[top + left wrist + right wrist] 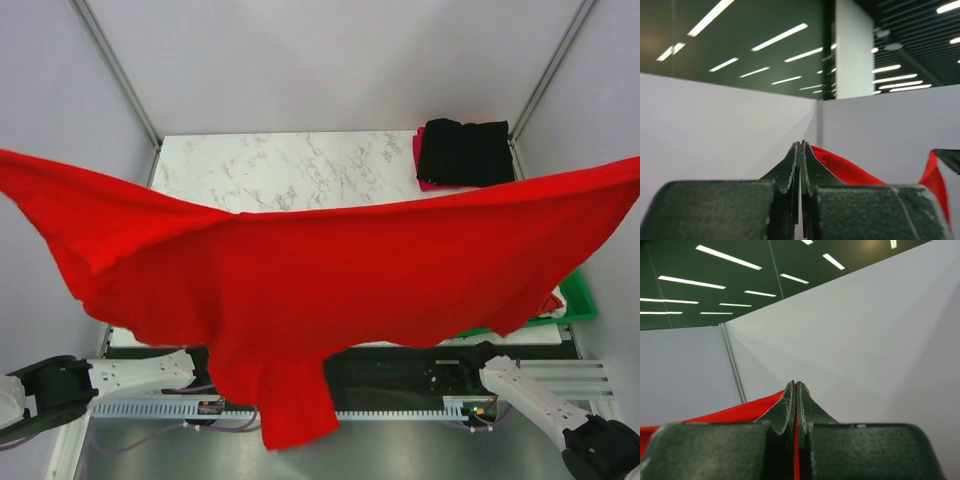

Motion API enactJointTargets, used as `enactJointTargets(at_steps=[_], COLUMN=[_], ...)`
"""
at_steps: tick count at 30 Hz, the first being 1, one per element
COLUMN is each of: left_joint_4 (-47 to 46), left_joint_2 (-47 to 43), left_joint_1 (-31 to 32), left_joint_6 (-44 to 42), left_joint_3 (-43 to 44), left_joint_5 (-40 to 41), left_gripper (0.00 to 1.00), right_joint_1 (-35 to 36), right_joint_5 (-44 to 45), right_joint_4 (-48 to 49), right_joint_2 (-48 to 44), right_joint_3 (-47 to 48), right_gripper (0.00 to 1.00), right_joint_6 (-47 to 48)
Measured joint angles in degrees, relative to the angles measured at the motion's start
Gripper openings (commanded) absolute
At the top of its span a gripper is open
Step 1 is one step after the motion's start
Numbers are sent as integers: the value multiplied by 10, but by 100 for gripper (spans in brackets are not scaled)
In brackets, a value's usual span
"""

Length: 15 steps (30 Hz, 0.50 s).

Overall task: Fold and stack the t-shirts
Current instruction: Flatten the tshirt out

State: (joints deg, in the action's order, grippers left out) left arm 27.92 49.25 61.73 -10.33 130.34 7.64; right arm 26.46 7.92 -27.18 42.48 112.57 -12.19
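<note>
The plain red t-shirt hangs stretched wide high above the table, filling the top view from edge to edge, one sleeve dangling at the front. My left gripper is shut on its one corner, red cloth trailing to the right. My right gripper is shut on the other corner, red cloth trailing left and showing between the fingers. Both grippers are out of the top view. A folded black t-shirt lies on a magenta-pink one at the table's far right corner.
The marble table shows behind the shirt. A green crate stands at the right edge, mostly hidden by the shirt. White walls and metal posts surround the table. The arm bases sit at the near edge.
</note>
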Motion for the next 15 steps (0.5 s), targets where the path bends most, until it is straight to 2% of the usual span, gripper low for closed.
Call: enactJointTargets(at_steps=[4,7,9,11,15], left_joint_4=[-40,-119,-140,-133,-92], left_joint_2=[6,22,53,101,235], left_joint_1=[8,18,9,-54,-257], left_joint_6=[-85,-166,-196,-199,-137], left_joint_3=[-79,-201,-266,-291,-297], left_joint_5=[116,223,257,254,166], left_gripper=[2,2,2,2,2], right_joint_1=[0,0,0,0,-3], right_joint_5=[39,69,88,106,163], right_joint_4=[3,8,7,2,-8], right_joint_2=[38,92,149,222,418], right_joint_3=[-31,-98,-152,-192,-207], right_gripper=[0,0,0,0,0], right_joint_6=[-1,-9,-19,-30,-45])
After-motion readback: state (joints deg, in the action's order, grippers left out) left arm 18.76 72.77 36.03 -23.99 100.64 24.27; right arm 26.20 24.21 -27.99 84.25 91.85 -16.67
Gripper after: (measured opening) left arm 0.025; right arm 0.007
